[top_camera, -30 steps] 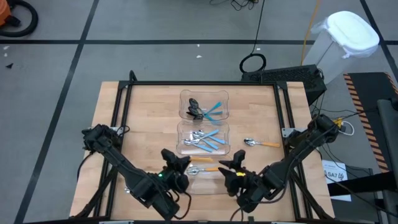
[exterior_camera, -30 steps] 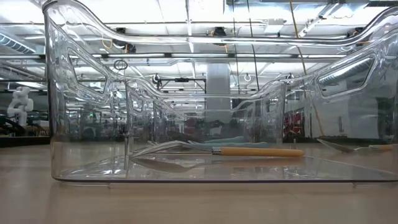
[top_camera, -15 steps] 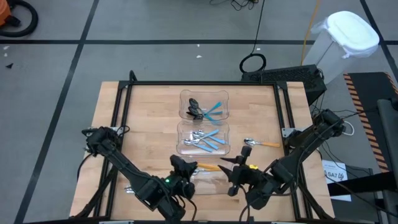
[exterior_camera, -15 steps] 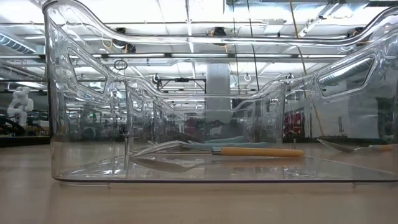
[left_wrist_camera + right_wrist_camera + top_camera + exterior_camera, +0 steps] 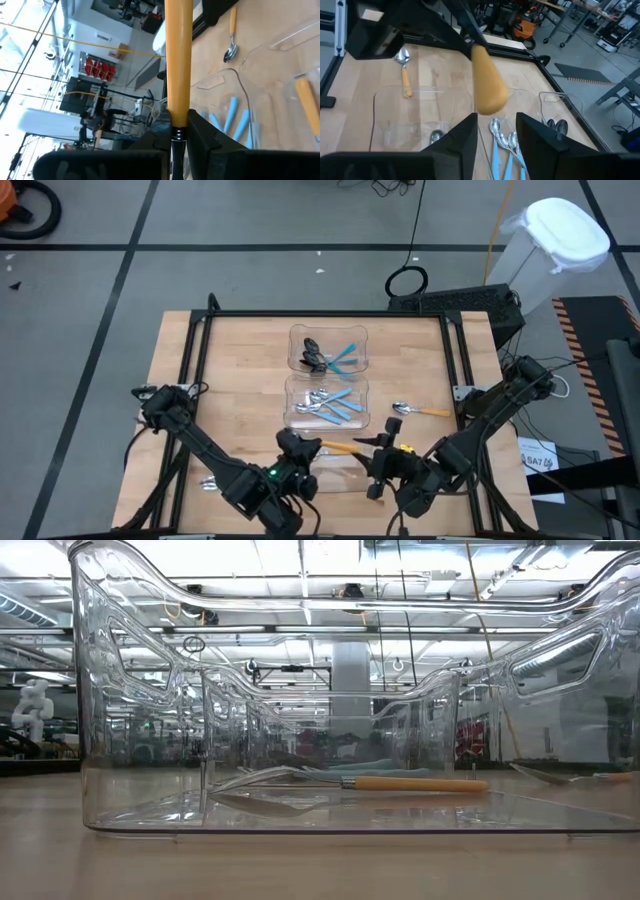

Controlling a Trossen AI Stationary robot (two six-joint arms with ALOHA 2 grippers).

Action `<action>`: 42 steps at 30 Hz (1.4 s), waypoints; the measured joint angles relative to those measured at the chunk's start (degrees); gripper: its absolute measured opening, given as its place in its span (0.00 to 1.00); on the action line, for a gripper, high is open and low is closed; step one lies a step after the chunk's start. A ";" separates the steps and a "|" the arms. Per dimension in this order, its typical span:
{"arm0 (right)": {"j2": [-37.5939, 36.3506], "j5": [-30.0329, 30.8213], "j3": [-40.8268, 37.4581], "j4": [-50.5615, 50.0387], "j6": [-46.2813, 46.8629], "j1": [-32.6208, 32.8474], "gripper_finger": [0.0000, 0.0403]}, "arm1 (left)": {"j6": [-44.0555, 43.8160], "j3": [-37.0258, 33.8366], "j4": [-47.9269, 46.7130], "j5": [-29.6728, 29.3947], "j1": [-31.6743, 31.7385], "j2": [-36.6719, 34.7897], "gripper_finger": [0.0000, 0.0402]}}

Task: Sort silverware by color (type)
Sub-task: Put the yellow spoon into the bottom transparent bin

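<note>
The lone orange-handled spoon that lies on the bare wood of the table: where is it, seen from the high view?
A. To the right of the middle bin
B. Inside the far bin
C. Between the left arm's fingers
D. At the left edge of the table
A: in the high view the lone orange-handled spoon lies flat on the table, just right of the middle bin, outside every bin.

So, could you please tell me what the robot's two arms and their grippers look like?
Both arms are dark, nearly black, built of slim jointed links. The left arm shows a small green light near its wrist; the right arm carries a yellow marking near its wrist. The left gripper and right gripper each have two blocky black fingers.
</note>
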 joint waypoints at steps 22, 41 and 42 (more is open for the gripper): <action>0.00 -0.01 0.01 7.63 -4.39 0.25 0.29 | -0.47 0.00 0.82 0.12 0.44 -0.02 0.07; -0.02 -0.13 0.03 7.56 -5.08 0.25 0.15 | 2.87 -0.02 4.10 0.78 0.87 0.57 0.06; -0.02 -0.14 0.03 7.45 -5.16 0.25 0.15 | 2.70 -0.02 4.10 0.78 0.87 0.57 0.06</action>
